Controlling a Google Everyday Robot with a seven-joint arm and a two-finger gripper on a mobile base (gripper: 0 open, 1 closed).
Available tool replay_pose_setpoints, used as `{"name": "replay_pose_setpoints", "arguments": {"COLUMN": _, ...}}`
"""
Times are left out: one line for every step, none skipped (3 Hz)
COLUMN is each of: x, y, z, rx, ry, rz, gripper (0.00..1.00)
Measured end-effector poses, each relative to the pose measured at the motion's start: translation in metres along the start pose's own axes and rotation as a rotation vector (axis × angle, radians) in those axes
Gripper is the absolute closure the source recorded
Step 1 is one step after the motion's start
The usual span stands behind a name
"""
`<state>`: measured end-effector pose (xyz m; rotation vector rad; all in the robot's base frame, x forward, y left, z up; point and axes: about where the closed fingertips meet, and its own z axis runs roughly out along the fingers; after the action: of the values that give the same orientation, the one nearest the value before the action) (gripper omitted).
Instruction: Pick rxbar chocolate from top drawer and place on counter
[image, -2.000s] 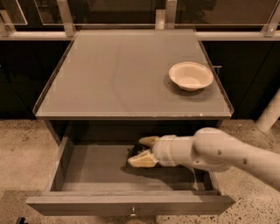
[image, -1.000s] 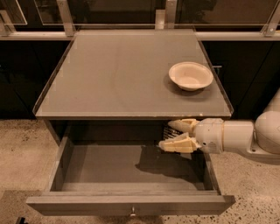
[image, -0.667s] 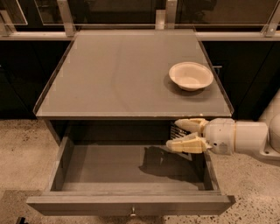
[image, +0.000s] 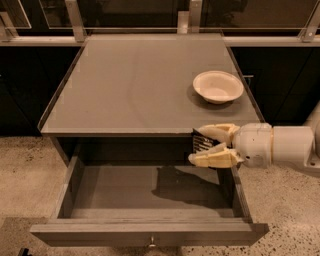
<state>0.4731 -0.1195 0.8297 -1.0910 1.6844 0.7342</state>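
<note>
Up and to the right the tool (image: 197, 145) is coming. It was down over the top drawer (image: 150, 233) floor a moment ago, and now it is hanging level with the front edge of the table (image: 135, 85), near the right corner. It is clamping the rxbar chocolate (image: 202, 142) between its two pale fingers, narrow around the bar, one finger above and one below. The bar is riding clear of the drawer, just in front of the table's lip and not yet over it.

I'm judging the pick as done and the carry as under way. The next move is calling for a little more lift to clear the thin raised rim, then a push forward over bare grey surface, staying short of the bowl (image: 218, 86) sitting at the right.

As for the bar, its lettered black face is looking out toward the camera. Its long axis seems to be running left to right along the fingers, with the free end poking left — though the fingers are hiding much of it, so that's a guess.
</note>
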Motion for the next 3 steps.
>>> {"name": "replay_pose_setpoints", "arguments": {"x": -0.035, "y": 0.003, "z": -0.005, "rx": -0.001, "ry": 0.007, "rz": -0.109, "gripper": 1.00}}
{"name": "replay_pose_setpoints", "arguments": {"x": -0.056, "y": -0.013, "z": 0.004, "rx": -0.032, "ry": 0.015, "rz": -0.159, "gripper": 1.00}}
{"name": "replay_pose_setpoints", "arguments": {"x": -0.069, "y": -0.039, "z": 0.032, "rx": -0.125, "ry": -0.017, "rz": -0.165, "gripper": 1.00}}
